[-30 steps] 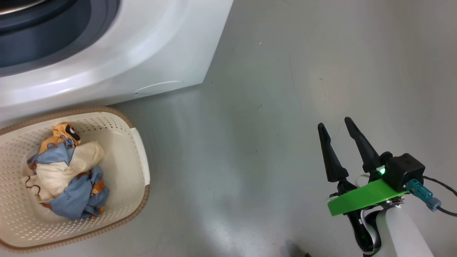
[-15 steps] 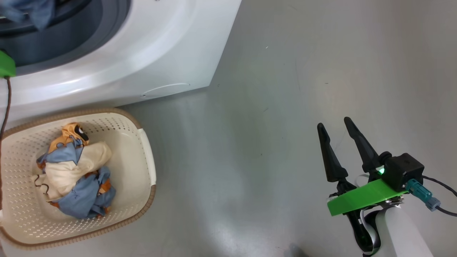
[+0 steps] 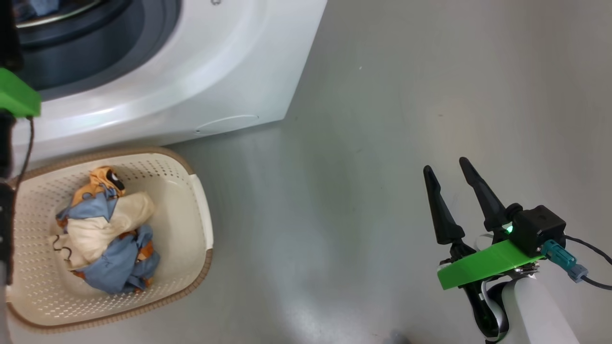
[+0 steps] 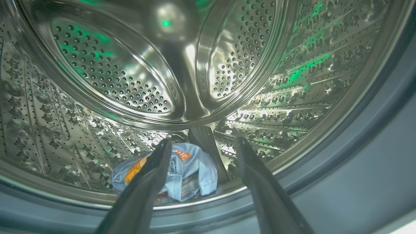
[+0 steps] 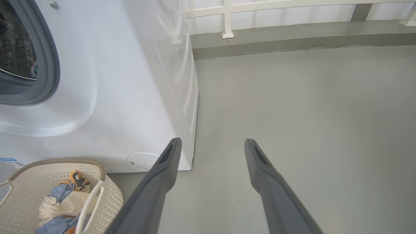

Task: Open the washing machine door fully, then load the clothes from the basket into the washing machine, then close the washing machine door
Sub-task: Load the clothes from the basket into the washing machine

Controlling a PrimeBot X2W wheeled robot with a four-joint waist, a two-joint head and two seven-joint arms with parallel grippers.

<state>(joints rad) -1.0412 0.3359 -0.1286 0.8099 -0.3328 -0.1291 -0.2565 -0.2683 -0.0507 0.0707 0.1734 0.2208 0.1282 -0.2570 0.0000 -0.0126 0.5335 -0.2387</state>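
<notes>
One garment (image 4: 191, 169) in, low centre of the drum (image 4: 113, 81); holds left gripper (image 4: 204, 140) wide open, empty by it, free for clothes (image 3: 103, 239) waiting lower-left in the basket (image 3: 177, 191); right gripper (image 3: 445, 165) open, idle.

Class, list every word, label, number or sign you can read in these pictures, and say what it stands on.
None can be read.
The blue sticker on the washing machine: too small to read.
The orange print on the garment in the drum: blurred, no letters made out.
</notes>
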